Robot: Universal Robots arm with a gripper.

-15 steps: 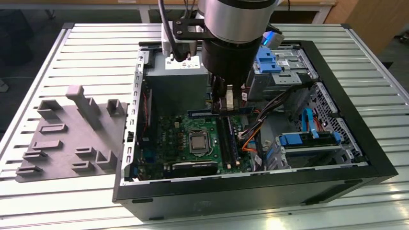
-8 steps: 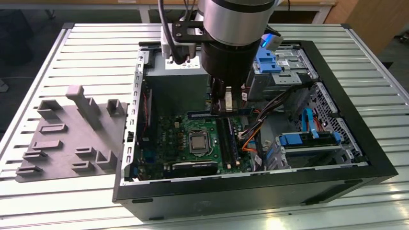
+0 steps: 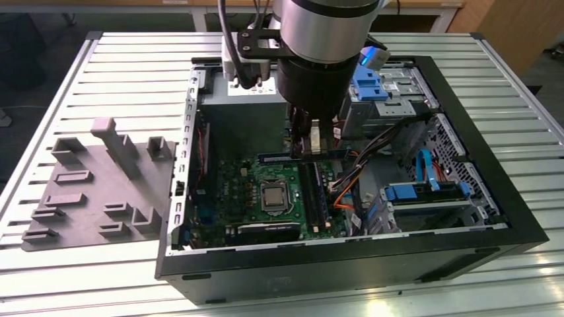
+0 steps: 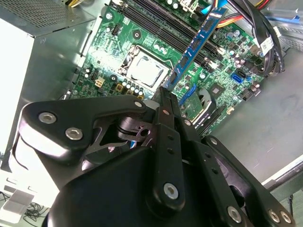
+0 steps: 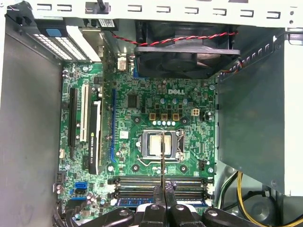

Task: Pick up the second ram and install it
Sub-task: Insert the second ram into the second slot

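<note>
gripper [image 4: 165, 92] clamping the second ram [image 4: 196, 45] above the motherboard [image 4: 113, 42]
the open computer case [image 3: 352, 267] is lying on the slatted table [image 3: 132, 72]; inside it, the fingers [image 4: 166, 127] are pressing together on the middle of the second ram, which is hanging edge-down over the black memory slots [image 5: 137, 181], not seated.

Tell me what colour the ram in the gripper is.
The ram is blue, clearest in the second wrist view, held in the gripper.
</note>
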